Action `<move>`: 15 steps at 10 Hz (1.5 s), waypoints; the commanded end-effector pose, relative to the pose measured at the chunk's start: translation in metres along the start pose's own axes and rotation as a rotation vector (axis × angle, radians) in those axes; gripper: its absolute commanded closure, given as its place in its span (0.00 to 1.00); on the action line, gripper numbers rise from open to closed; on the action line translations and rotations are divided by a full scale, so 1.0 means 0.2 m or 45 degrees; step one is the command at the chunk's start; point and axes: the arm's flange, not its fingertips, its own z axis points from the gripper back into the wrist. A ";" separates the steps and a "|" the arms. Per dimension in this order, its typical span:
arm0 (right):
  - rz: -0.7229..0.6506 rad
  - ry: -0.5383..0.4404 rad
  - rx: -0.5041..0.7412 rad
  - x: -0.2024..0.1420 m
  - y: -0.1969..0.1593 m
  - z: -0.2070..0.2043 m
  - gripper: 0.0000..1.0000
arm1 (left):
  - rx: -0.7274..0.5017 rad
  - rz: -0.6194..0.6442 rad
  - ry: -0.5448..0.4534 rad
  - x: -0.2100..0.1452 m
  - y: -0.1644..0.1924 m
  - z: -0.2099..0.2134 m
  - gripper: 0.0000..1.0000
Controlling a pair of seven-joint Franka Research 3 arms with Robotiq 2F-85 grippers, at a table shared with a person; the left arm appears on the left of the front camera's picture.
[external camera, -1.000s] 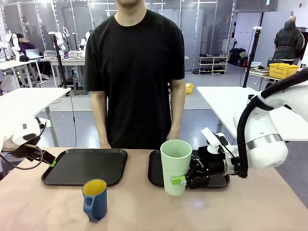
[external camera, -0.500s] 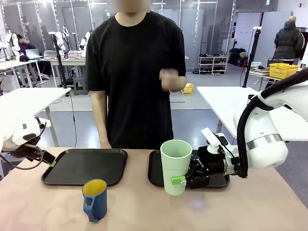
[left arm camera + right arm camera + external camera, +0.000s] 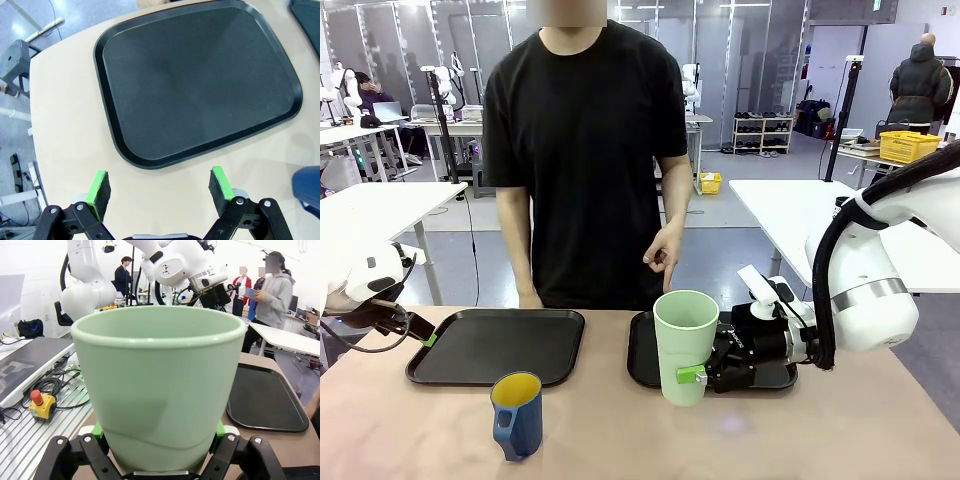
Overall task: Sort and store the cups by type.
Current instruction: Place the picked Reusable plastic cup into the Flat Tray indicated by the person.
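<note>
A: What is the room showing?

B: A bright workshop hall is stretching behind, with white tables and a yellow crate (image 3: pixel 908 146) far right. A person in a black shirt is standing at the far side of the tan table (image 3: pixel 620 445).

A: And the right gripper (image 3: pixel 686 378)?

B: It is clamping the pale-green tumbler (image 3: pixel 685 340) low on its sides, reaching in level from the right. In the right wrist view the tumbler (image 3: pixel 157 385) is sitting upright between the green pads (image 3: pixel 96 430).

A: Where is the tumbler sitting?

B: At the near left corner of the right black tray (image 3: pixel 640 362). I cannot tell whether its base is touching the table.

A: The left gripper (image 3: pixel 420 335)?

B: It is hanging released, jaws wide, just left of the left black tray (image 3: pixel 495 345), gripping nothing.

A: The mug?

B: The dark-blue mug (image 3: pixel 518 415) is standing on the table, near of the left tray, well apart from the tumbler.

A: The person's hands?

B: One hand (image 3: pixel 665 255) is hovering behind the tumbler; the other hand (image 3: pixel 528 298) is resting by the far edge.
</note>
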 end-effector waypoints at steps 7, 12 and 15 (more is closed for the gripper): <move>-0.031 0.062 -0.198 0.05 -0.39 0.33 0.15 | 0.002 -0.003 -0.006 0.00 0.01 0.00 0.00; -0.065 0.070 -0.391 0.04 -0.73 0.57 0.15 | 0.002 -0.003 -0.006 0.00 0.01 0.00 0.00; -0.086 0.031 -0.412 0.02 -0.75 0.61 0.15 | 0.002 -0.003 -0.006 0.00 0.01 0.00 0.00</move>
